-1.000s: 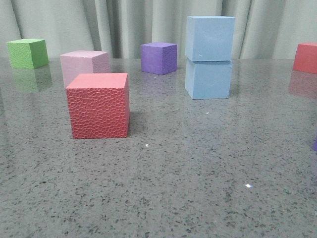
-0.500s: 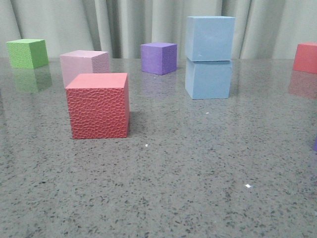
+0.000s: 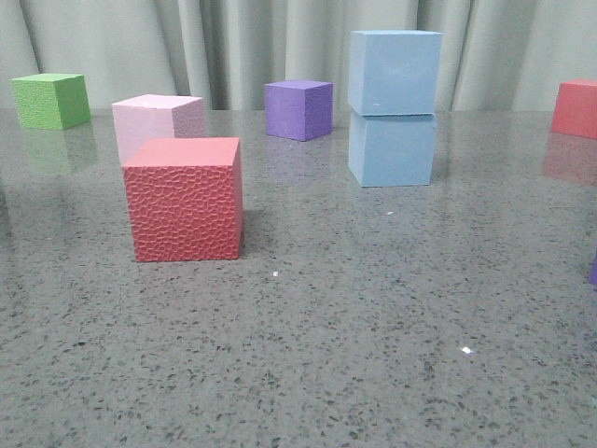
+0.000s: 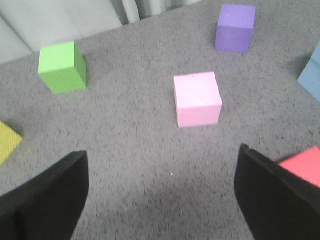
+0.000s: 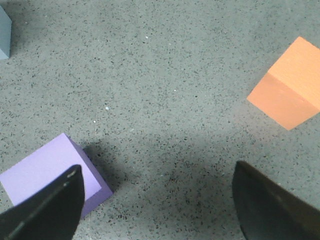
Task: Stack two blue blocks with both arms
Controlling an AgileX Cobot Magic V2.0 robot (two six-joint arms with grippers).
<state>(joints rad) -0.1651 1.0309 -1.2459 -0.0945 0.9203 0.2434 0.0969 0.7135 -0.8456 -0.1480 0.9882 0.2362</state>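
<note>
In the front view one light blue block (image 3: pixel 395 72) rests on top of the other light blue block (image 3: pixel 393 148) at the back right of the grey table, and no gripper touches them. A blue edge of one block shows in the left wrist view (image 4: pixel 312 77) and in the right wrist view (image 5: pixel 4 31). My left gripper (image 4: pixel 161 197) is open and empty above bare table. My right gripper (image 5: pixel 157 202) is open and empty above bare table. Neither gripper shows in the front view.
A textured red cube (image 3: pixel 186 198) stands front left with a pale pink cube (image 3: pixel 157 121) behind it. A green cube (image 3: pixel 51 100), a purple cube (image 3: pixel 298 108) and another red cube (image 3: pixel 576 107) stand at the back. A lilac cube (image 5: pixel 47 172) and an orange cube (image 5: pixel 287 85) lie near my right gripper. A yellow cube (image 4: pixel 7 141) lies near my left gripper.
</note>
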